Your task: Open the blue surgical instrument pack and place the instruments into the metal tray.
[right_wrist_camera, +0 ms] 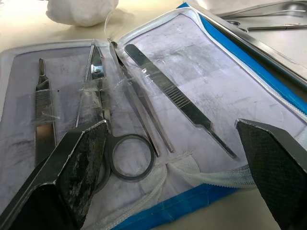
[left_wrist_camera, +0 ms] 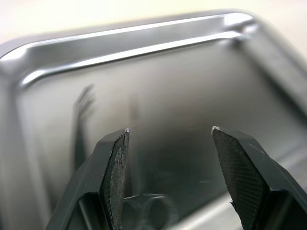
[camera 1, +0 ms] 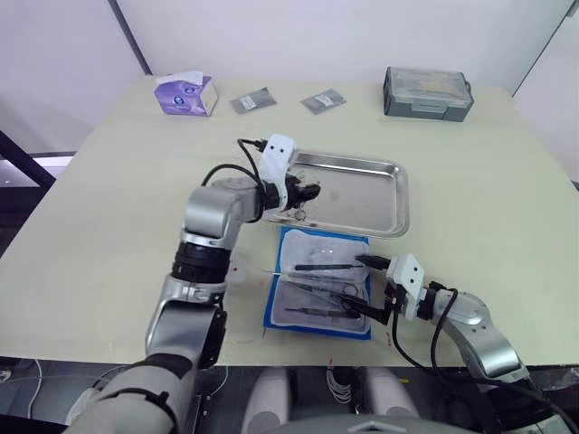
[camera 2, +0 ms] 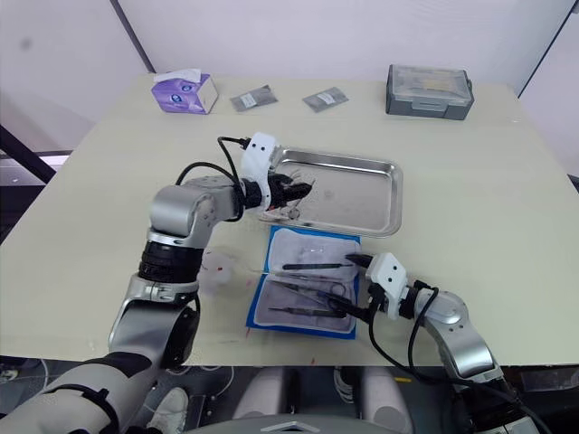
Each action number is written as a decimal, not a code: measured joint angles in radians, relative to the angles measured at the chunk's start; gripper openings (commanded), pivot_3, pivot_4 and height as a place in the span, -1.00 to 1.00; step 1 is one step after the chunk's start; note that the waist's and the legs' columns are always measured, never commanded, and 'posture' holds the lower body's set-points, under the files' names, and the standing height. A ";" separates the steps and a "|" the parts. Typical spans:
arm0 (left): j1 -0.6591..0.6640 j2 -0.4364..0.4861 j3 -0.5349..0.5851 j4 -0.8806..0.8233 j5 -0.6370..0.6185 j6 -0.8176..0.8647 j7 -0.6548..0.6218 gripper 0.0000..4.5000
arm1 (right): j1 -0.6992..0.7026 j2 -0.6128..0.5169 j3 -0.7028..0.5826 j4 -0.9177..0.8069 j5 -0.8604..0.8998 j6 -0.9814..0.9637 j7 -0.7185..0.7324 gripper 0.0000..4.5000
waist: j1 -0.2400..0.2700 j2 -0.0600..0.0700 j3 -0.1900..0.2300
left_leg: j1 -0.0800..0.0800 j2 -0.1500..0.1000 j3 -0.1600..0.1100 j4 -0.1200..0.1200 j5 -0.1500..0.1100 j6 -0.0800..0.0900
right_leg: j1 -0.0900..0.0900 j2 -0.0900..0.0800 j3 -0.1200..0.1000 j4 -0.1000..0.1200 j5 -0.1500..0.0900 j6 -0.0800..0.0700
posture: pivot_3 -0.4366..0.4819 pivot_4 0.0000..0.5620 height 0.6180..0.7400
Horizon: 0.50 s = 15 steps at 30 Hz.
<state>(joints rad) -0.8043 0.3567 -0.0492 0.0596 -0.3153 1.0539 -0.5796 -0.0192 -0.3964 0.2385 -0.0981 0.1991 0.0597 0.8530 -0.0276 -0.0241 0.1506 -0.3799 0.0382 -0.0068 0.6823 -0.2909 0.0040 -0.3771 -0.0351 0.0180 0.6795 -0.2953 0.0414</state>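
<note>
The blue surgical instrument pack (camera 1: 318, 247) lies open flat near the table's front edge, pale lining up. Several silver instruments (camera 1: 322, 268) sit in its pockets, among them ring-handled scissors (right_wrist_camera: 125, 160) and tweezers (right_wrist_camera: 178, 99). Just behind it is the metal tray (camera 1: 366, 201). A ring-handled instrument (camera 1: 297, 214) lies at the tray's left end. My left gripper (camera 1: 312, 192) hovers open right over that end, with the ring (left_wrist_camera: 149, 211) showing low between its fingers. My right gripper (camera 1: 366, 286) stands open at the pack's right edge, fingers pointing across it.
Along the far edge are a purple tissue box (camera 1: 185, 93), two grey foil packets (camera 1: 252, 101) (camera 1: 323, 101) and a grey lidded box (camera 1: 427, 93). A white crumpled wad (right_wrist_camera: 82, 10) lies by the pack's left side.
</note>
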 measured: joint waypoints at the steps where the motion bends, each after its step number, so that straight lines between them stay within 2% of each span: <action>1: 0.017 0.027 -0.007 -0.010 -0.014 -0.033 -0.057 0.29 | -0.002 0.000 0.002 0.001 0.000 0.000 0.000 1.00 | -0.001 0.000 0.000 | 0.000 0.000 0.000 0.000 0.000 0.000 | 0.000 0.000 0.000 0.000 0.000 0.000 | -0.05 -0.47 1.00; 6: 0.097 0.143 -0.027 -0.001 -0.045 -0.223 -0.288 0.29 | -0.003 -0.002 0.004 0.001 0.000 0.000 0.000 1.00 | -0.003 0.000 0.000 | 0.000 0.000 0.000 -0.001 0.000 0.000 | 0.000 0.000 0.000 0.000 0.000 0.000 | -0.05 -0.47 1.00; 9: 0.158 0.208 -0.027 0.011 -0.065 -0.412 -0.479 0.29 | -0.002 -0.003 0.004 0.001 0.000 0.000 0.000 1.00 | -0.002 0.000 0.000 | 0.000 0.000 0.000 -0.001 0.000 0.000 | 0.000 0.000 0.000 -0.001 0.000 0.000 | -0.05 -0.47 1.00; 15: 0.211 0.299 -0.089 0.006 -0.073 -0.530 -0.725 0.29 | 0.000 -0.006 0.001 0.000 0.000 0.000 0.000 1.00 | 0.003 0.000 0.000 | 0.000 0.000 0.001 -0.001 -0.002 0.004 | 0.000 0.000 0.000 -0.001 0.000 0.000 | -0.05 -0.47 1.00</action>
<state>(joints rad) -0.5935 0.6555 -0.1381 0.0661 -0.3878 0.5235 -1.3045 -0.0195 -0.4021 0.2398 -0.0981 0.1994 0.0593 0.8531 -0.0247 -0.0238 0.1507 -0.3796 0.0381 -0.0058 0.6812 -0.2934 0.0084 -0.3772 -0.0348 0.0183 0.6787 -0.2955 0.0410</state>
